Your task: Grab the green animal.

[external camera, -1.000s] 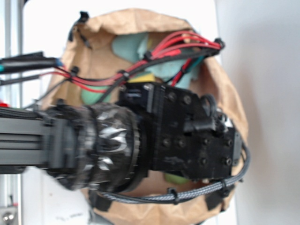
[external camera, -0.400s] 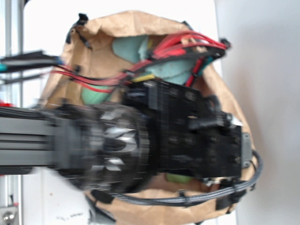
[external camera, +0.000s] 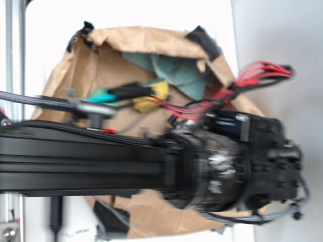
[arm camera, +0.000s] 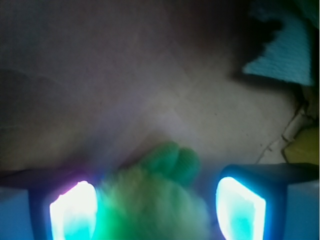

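brown paper fills most of the exterior view, crumpled like an open bag with black tape at its edges. the big black arm lies across the lower half of the frame, from the left edge to the right. its blurry black head sits at the lower right, with red wires looping above it. a teal cloth lies in the upper middle of the paper. a small yellow thing sits just below and left of the cloth, partly behind a cable. the toy does not show in this view; the arm hides that part of the bag.

in the wrist view the claw is at the bottom of the frame. its two glowing fingers stand wide apart, one at the lower left and one at the lower right, so it is released. the green animal sits between them, at the bottom middle. its fuzzy yellow-green tuft is low in the frame and a smooth green bump pokes up above it. the toy is close to the left finger, and i cannot tell if they touch. there is a gap on the right side. the toy rests on the brown paper. a bit of teal cloth shows in the upper right corner.
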`<action>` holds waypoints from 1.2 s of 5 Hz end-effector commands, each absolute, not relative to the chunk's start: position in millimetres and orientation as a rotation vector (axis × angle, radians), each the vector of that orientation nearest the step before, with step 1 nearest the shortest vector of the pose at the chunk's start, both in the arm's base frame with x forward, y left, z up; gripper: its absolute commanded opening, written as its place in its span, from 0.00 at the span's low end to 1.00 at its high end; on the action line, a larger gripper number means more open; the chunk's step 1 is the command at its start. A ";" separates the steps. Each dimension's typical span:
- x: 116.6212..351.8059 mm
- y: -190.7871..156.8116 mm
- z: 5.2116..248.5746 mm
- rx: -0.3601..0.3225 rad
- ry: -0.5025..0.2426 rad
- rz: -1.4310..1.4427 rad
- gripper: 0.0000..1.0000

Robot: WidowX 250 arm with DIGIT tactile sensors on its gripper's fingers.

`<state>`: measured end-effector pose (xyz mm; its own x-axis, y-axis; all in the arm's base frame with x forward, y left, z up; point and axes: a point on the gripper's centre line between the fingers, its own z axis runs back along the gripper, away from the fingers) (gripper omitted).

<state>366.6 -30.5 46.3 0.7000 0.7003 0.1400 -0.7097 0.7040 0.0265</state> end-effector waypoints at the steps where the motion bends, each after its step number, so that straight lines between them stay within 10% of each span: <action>1: 383.0 -13.2 100.2 -0.062 -0.192 0.841 0.00; 4: 346.5 9.4 173.0 -0.289 -0.212 0.825 0.00; 6: 326.6 12.1 181.0 -0.315 -0.220 0.808 0.00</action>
